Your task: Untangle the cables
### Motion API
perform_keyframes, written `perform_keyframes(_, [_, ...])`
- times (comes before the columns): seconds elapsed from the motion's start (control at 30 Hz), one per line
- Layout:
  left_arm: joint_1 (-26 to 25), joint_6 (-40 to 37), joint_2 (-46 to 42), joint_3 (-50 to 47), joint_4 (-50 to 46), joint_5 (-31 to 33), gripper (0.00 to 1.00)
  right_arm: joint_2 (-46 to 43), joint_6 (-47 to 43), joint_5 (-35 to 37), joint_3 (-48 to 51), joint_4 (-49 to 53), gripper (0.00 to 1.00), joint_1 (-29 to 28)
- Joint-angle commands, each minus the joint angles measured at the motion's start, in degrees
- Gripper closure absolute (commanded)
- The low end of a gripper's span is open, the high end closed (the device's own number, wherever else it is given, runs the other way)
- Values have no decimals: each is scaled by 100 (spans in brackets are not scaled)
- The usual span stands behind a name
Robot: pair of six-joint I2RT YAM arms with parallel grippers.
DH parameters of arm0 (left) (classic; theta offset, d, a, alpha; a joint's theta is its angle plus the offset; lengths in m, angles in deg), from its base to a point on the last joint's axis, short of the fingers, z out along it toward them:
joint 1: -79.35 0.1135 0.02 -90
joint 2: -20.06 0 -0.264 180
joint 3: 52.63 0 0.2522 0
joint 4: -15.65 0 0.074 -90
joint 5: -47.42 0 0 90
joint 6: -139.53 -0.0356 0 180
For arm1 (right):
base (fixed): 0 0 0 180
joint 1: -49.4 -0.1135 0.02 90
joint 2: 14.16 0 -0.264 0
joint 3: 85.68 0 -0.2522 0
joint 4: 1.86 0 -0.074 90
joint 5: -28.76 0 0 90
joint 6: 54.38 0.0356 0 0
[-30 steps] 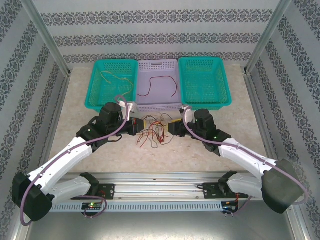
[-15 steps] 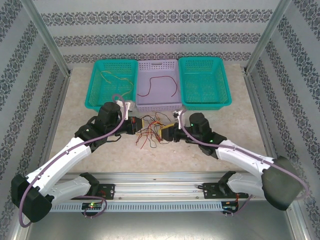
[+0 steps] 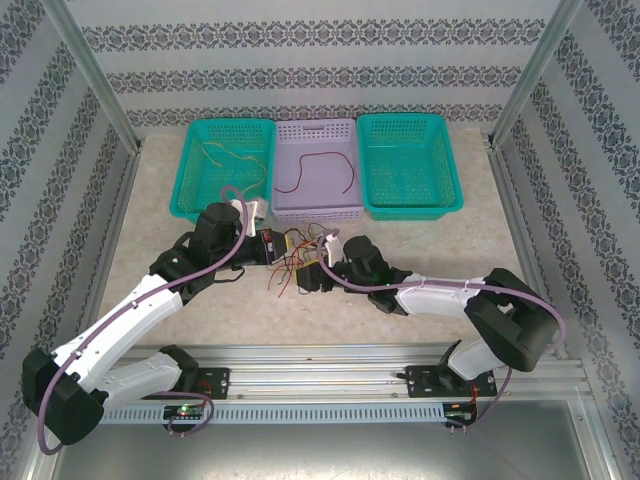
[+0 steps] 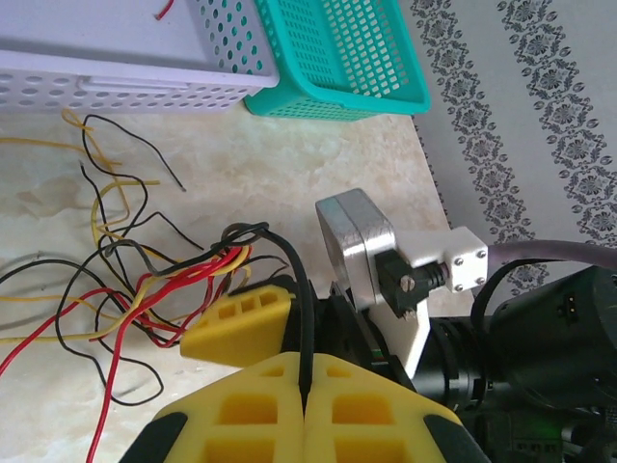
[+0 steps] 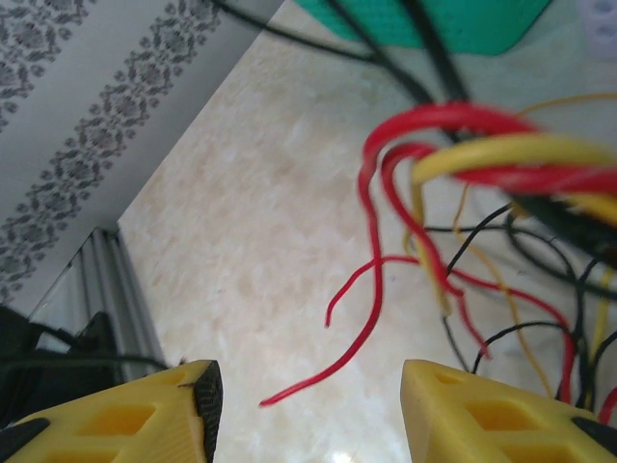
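Loose knot of thin yellow, red and black cables (image 3: 300,268) sprawled on pale marbled tabletop (image 3: 470,250) before the lilac perforated basket (image 3: 316,213); left gripper (image 4: 305,371) clamped on a black strand (image 4: 301,318), right gripper (image 5: 308,395) gaping wide

Nope, no text, labels, brands or numbers I can read anywhere here. The closest thing is the striped pattern on the wall (image 3: 320,60), and that's just ornament, not letters.
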Motion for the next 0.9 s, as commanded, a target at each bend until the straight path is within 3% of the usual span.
perform_keyframes(0.0, [-29,128,-91,-97,322,-120,100,23,-266,615,-168,-554,48,-44])
perform_keyframes(0.33, [-29,307,-65,-236,565,-370,100,543,-339,922,-497,-763,47,-52])
perform_keyframes(0.5, [-31,360,-94,-274,649,-431,100,585,-358,1386,-550,-568,53,-87])
perform_keyframes(0.6, [-33,346,-162,-245,641,-442,100,576,-448,1587,-649,-272,65,-96])
perform_keyframes(0.77, [-29,161,-297,-57,346,-307,100,451,-556,1650,-574,-167,96,-87])
perform_keyframes(0.87, [-25,-146,-435,210,-142,-4,100,231,-657,1633,-413,-10,100,-56])
